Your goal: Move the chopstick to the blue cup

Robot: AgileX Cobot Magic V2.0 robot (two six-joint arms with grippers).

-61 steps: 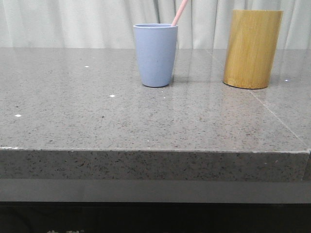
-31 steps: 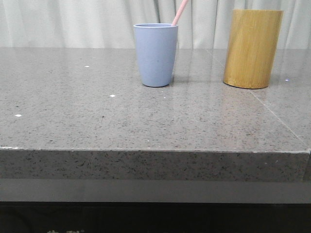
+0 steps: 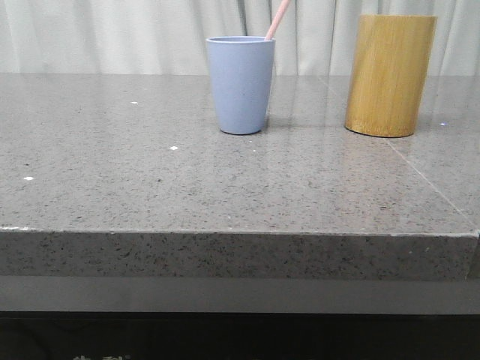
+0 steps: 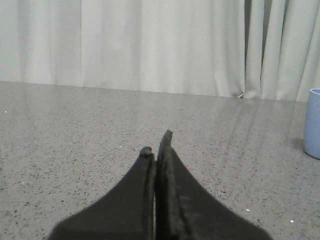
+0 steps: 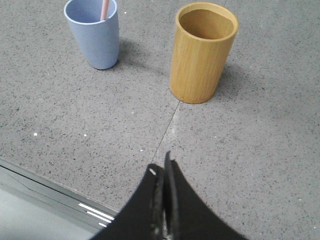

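The right gripper (image 5: 164, 167) has its two dark fingers pressed together with nothing between them, and it hangs above the grey stone table (image 5: 260, 150), well back from the blue cup (image 5: 95, 35) and nearer the table's front edge. The left gripper (image 4: 157, 145) is likewise closed and empty, low over the table surface, with the blue cup (image 4: 314, 122) off to its right side and well apart from it. Neither arm touches anything, which suits a moment when no hold is needed.

The chopstick (image 3: 277, 19) stands inside the blue cup (image 3: 240, 86). Its lower end is hidden in the cup, and its pink shaft leans on the cup's rim on the side toward the bamboo holder (image 3: 388, 75), tilting up and over that way. It leans rather than stands straight because it is much longer than the cup is deep, so the rim is what props it. In the right wrist view the chopstick (image 5: 105, 9) shows against the cup's inner wall.

The bamboo holder (image 5: 202, 52) sits upright beside the blue cup, a clear gap between them, and its inside looks empty from above.

Judged from this layout, the transfer appears complete, and both arms seem parked clear of the cup so as not to knock it.
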